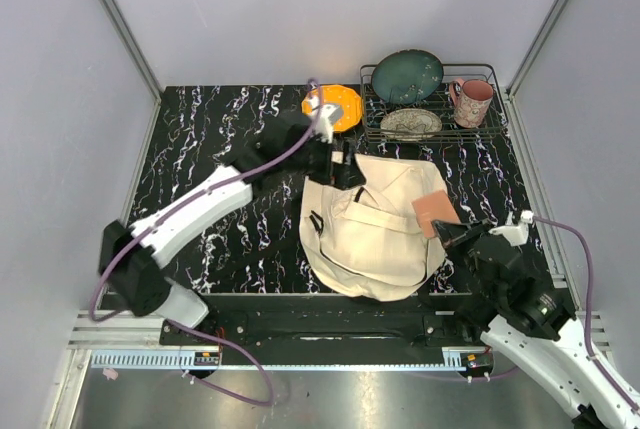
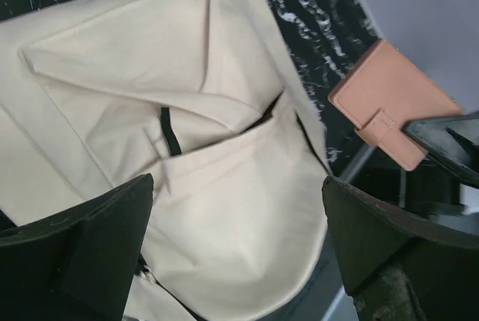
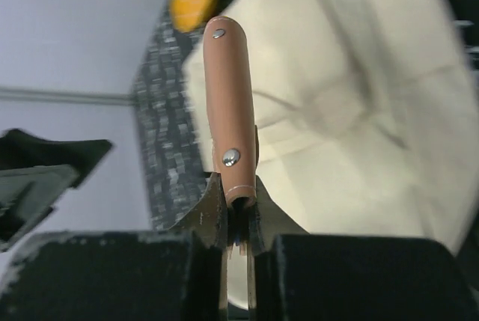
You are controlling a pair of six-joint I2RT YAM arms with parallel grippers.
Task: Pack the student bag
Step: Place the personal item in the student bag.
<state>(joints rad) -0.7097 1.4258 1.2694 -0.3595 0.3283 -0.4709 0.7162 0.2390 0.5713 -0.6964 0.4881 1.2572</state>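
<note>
The student bag (image 1: 372,237) is a cream fabric backpack lying flat in the middle of the black marble table. My left gripper (image 1: 345,169) hovers open over the bag's far edge. In the left wrist view its fingers (image 2: 82,250) stand wide apart above the bag (image 2: 224,186), holding nothing. My right gripper (image 1: 452,236) is shut on a salmon-pink notebook (image 1: 435,211) and holds it over the bag's right edge. In the right wrist view the notebook (image 3: 228,104) stands edge-on between the shut jaws (image 3: 239,209), with the bag (image 3: 359,111) behind it. The notebook also shows in the left wrist view (image 2: 389,104).
An orange plate (image 1: 335,107) lies at the back of the table. A wire dish rack (image 1: 490,74) at the back right holds a teal bowl (image 1: 408,77), a patterned plate (image 1: 411,123) and a pink mug (image 1: 472,102). Grey walls enclose the table.
</note>
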